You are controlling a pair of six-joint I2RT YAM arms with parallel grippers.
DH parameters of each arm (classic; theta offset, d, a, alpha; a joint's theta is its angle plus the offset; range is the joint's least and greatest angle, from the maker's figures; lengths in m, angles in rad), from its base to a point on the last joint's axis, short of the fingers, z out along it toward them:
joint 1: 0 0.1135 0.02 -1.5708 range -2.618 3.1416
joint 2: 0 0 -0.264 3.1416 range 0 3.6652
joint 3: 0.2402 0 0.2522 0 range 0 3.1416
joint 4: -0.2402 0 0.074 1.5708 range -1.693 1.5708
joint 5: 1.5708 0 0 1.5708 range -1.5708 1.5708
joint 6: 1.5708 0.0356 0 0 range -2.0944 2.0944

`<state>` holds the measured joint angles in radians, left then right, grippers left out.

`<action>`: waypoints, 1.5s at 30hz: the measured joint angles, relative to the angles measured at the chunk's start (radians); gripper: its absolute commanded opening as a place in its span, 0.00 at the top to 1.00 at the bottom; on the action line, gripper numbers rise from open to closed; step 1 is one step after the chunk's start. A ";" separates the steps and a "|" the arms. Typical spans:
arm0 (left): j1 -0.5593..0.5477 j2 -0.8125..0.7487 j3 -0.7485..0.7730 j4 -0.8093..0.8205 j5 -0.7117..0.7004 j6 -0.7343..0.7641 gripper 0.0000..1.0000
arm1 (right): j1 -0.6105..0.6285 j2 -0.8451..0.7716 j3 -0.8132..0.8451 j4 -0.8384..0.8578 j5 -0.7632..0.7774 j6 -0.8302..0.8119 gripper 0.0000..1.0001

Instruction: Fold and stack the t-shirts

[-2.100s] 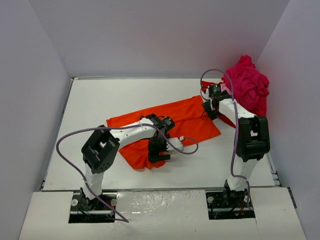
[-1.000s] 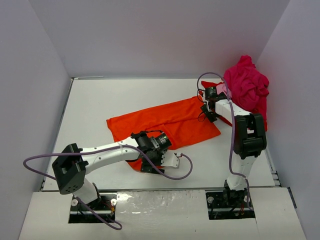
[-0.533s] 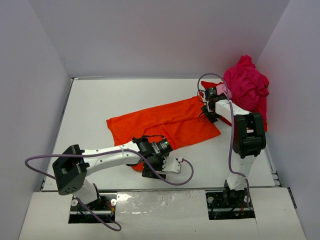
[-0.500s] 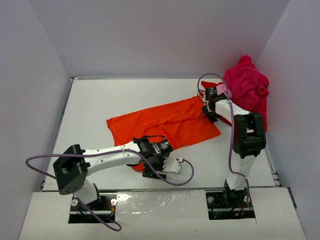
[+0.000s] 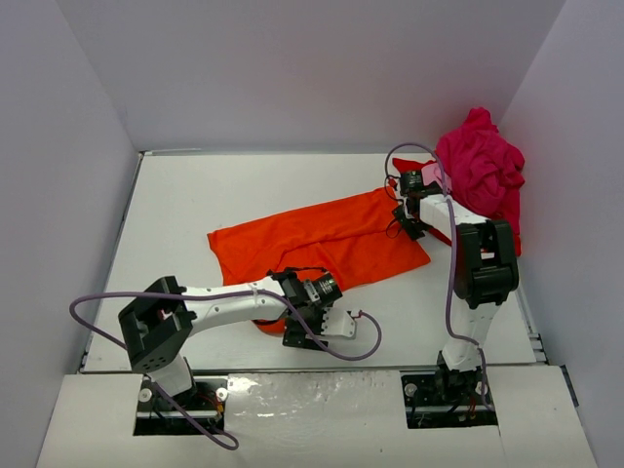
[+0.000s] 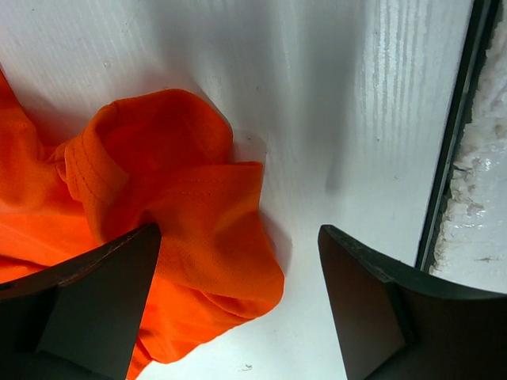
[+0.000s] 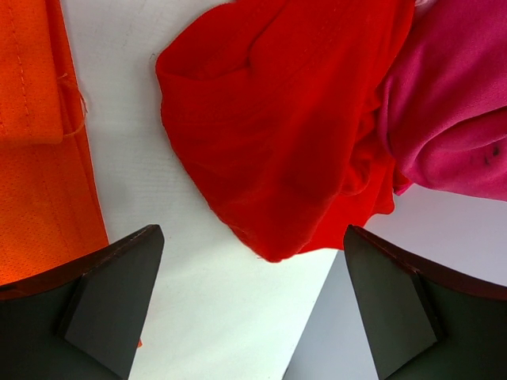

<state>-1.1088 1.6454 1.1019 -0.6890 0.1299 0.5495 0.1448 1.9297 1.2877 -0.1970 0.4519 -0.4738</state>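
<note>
Orange t-shirt [image 6: 158, 182] corner bunches lower left inside the spread left gripper [image 6: 238, 233]; best to pinch one layer only. Right gripper [image 7: 253, 229] gapes too.

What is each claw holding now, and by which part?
Nothing is held. Both claws are open: the left claw over a bunched corner of the orange shirt, the right claw over an edge of the red shirt.

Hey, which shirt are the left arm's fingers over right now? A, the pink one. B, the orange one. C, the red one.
B: the left wrist view shows a bunched corner of the orange shirt between the open left fingers, while the red shirt and pink shirt lie over by the right arm.
</note>
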 measured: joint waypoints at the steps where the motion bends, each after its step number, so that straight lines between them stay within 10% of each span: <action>1: 0.000 0.010 0.000 0.005 -0.001 0.000 0.22 | 0.000 0.000 0.000 0.000 0.000 0.000 0.05; 14: 0.000 0.105 0.016 0.022 -0.002 -0.001 0.34 | 0.000 0.000 -0.016 0.010 -0.012 0.000 0.07; 21: 0.000 0.122 0.029 0.041 -0.001 -0.005 1.00 | 0.000 0.000 -0.033 0.014 -0.017 0.000 0.07; 45: 0.063 0.010 0.097 -0.029 -0.027 0.020 1.00 | 0.008 -0.161 -0.116 -0.052 -0.153 -0.107 0.17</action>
<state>-1.0459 1.6556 1.1993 -0.7175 0.1028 0.5694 0.1523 1.7690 1.1714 -0.2487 0.2988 -0.5811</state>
